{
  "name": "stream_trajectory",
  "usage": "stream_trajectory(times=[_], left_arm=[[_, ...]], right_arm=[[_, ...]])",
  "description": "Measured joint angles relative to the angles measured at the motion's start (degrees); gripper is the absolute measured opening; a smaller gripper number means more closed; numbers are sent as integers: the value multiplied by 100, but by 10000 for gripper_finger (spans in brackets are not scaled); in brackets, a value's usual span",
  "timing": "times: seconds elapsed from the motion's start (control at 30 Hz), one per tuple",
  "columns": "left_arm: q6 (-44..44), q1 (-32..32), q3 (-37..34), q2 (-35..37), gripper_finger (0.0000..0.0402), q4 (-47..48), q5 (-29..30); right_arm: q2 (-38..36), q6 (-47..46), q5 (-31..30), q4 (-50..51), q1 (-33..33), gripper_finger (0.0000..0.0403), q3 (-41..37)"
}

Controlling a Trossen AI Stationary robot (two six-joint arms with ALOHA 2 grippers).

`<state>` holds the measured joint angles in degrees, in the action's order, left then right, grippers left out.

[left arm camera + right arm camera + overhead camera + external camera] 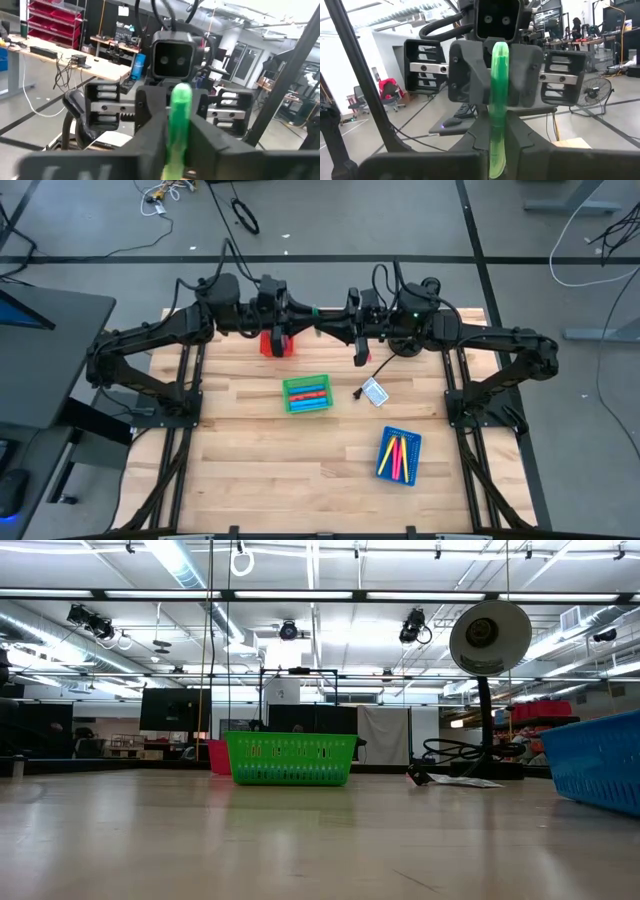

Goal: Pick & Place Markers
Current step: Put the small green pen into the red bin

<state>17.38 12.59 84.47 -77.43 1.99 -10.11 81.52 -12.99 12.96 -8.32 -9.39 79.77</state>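
A green marker [316, 310] hangs high over the table's far middle, between my two grippers, which face each other. My left gripper [305, 314] comes from the left and my right gripper [331, 320] from the right; both are shut on it. Each wrist view shows the marker [178, 125] [498, 90] standing upright across the fingertips of both grippers. More markers lie in the green tray [306, 394] and the blue tray [399, 455]. Neither gripper shows in the low view. My left gripper pinches the green marker between its two fingers. The fingers [472, 75] come level from the table's left and lie across the marker. The marker is lifted clear, roughly upright. My right gripper pinches the marker between its two fingers. These fingers [200, 102] come level from the table's right, across the marker. The marker stands across the fingertips of both grippers, far above the table.
A red tray [278, 343] stands under the left gripper at the far edge. A white-and-blue card [374, 391] lies right of the green tray. The near half of the wooden table [260, 480] holds only the blue tray at the right.
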Motion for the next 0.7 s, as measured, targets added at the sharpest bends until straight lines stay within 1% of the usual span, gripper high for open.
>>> stream_trajectory(times=[0.07, 0.1, 0.5, 0.7], left_arm=[[-21, -1, 0, 2, 45, -48, 11], [-23, -1, 0, 1, 41, -65, 3], [122, 2, -2, -4, 44, -118, 23], [348, 51, -2, 26, 44, -73, 48]], right_arm=[[-2, -4, -2, 2, -2, 17, 0], [-3, -2, -10, 11, 1, 19, 0], [-7, 210, -12, 70, 1, 73, 0], [-7, 335, -6, 113, 3, 87, 0]])
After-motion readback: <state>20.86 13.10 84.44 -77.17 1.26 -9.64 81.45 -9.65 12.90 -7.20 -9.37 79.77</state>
